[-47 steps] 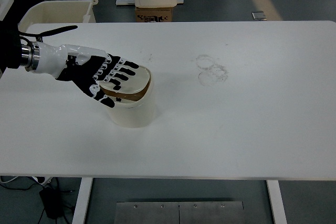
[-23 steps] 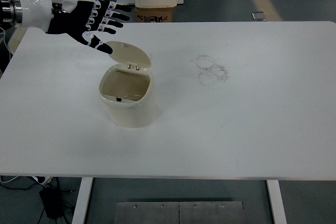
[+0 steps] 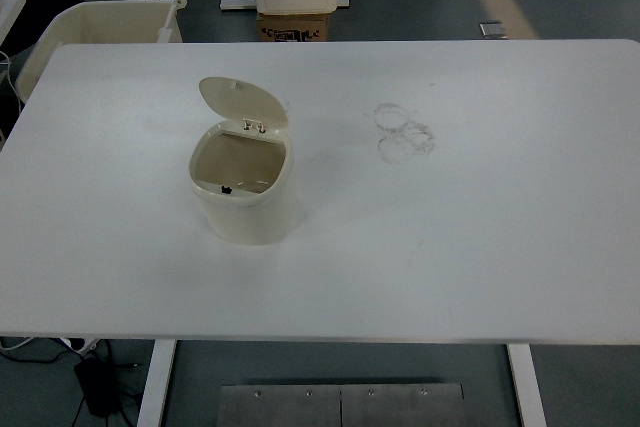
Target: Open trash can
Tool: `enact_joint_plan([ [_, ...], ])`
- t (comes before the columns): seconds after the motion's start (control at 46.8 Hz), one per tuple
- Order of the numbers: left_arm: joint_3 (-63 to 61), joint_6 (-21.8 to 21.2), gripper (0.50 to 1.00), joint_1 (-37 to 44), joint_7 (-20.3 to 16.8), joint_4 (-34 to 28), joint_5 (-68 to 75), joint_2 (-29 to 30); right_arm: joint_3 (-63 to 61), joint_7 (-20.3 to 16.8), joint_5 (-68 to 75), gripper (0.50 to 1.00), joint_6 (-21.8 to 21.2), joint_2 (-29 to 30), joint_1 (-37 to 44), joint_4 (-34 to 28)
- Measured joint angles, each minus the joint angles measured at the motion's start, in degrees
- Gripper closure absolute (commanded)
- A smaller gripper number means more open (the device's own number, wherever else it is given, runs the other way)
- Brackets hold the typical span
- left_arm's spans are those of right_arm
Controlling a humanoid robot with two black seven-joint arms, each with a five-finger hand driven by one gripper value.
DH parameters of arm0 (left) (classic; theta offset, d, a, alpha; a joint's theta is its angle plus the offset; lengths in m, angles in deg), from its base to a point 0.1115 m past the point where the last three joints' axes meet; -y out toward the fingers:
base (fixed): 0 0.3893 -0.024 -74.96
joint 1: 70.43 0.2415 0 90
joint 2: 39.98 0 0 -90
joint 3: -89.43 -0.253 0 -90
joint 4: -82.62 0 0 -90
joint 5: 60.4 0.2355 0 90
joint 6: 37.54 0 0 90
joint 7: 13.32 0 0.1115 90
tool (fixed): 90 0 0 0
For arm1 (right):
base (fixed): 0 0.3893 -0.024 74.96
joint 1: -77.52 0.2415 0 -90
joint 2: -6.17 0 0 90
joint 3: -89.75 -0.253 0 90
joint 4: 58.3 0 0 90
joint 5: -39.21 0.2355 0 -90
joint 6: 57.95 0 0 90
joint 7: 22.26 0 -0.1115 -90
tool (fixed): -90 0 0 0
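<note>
Now the trash can (image 3: 243,192) stands on the white counter (image 3: 470,237), left of the middle, and its lid (image 3: 240,103) is up. The lid is tilted back on the hinge at the far rim, so I look straight down into the can. The inside seems empty, only a small dark catch shows at the near rim.

Only part of one of my hands is in the picture, at the top left edge. Neither the left one nor the right one reaches over the counter, so I cannot say if my fingers are released or clenched. Nothing touches the can at this moment.

I judge that the opening step is finished: the lid stands open alone, without support. What is left is small. The next move, as I see it, asks only that I keep my arms away from the can, because a touch on the raised lid could push it down again or move the light can on the smooth counter. If the lid does not hold and falls, I would need to bring a hand to the near edge of the lid again.

To the right of the can there are some faint ring marks (image 3: 403,134) on the counter, well apart from it. Behind the far left corner of the counter a pale bin (image 3: 90,27) stands on the floor.
</note>
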Motion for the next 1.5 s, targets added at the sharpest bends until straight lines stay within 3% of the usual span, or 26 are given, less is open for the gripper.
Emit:
enact_joint_plan([
  [0.15, 1.8, 0.0, 0.500, 2.5, -4.5, -8.7, -5.7, -2.4, 0.0, 0.0, 0.0, 0.509, 0.0, 0.0, -0.1, 0.0],
  [0.428, 12.2, -0.1, 0.500, 15.2, -7.7, -18.2, -14.2, -4.6, 0.0, 0.0, 0.1, 0.509, 0.0, 0.0, -0.1, 0.0],
  [0.556, 17.7, -0.1, 0.500, 21.3, -10.4, -19.4, -14.5, -5.6, 0.0, 0.0, 0.1, 0.509, 0.0, 0.0, -0.1, 0.0],
  [0.983, 27.0, -0.2, 0.500, 36.3, -10.7, -22.1, -14.5, -7.9, 0.0, 0.0, 0.1, 0.509, 0.0, 0.0, -0.1, 0.0],
  [1.496, 29.2, -0.2, 0.500, 41.8, -10.7, -23.5, -16.6, -10.6, 0.0, 0.0, 0.1, 0.509, 0.0, 0.0, -0.1, 0.0],
])
